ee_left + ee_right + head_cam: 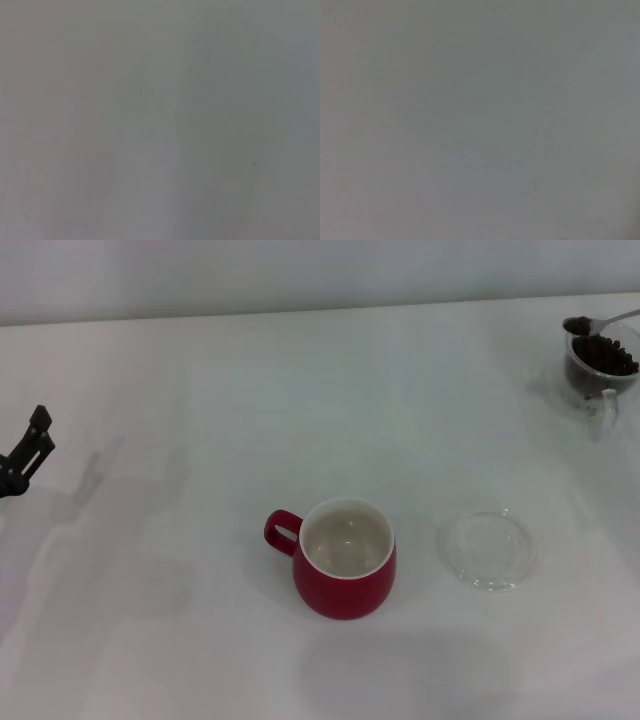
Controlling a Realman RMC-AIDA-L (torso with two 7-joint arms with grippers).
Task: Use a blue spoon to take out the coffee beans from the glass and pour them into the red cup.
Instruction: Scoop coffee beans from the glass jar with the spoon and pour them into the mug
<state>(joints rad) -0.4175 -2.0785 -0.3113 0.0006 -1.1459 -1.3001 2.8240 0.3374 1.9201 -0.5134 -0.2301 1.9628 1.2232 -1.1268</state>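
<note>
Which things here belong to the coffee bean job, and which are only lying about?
For the job: spoon, beans, glass, red cup.
Lying about: flat glass dish; left gripper, idle at the table's left edge.

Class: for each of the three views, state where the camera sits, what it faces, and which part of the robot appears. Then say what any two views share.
Head view: on the robot's head, looking forward and down at the table, red cup, dish, glass of beans and spoon; only the left hand shows, at the left edge.
Left wrist view: on the left wrist, facing a plain grey surface; no robot part shows.
Right wrist view: on the right wrist, the same.
Shared: both wrist views show only featureless grey.
</note>
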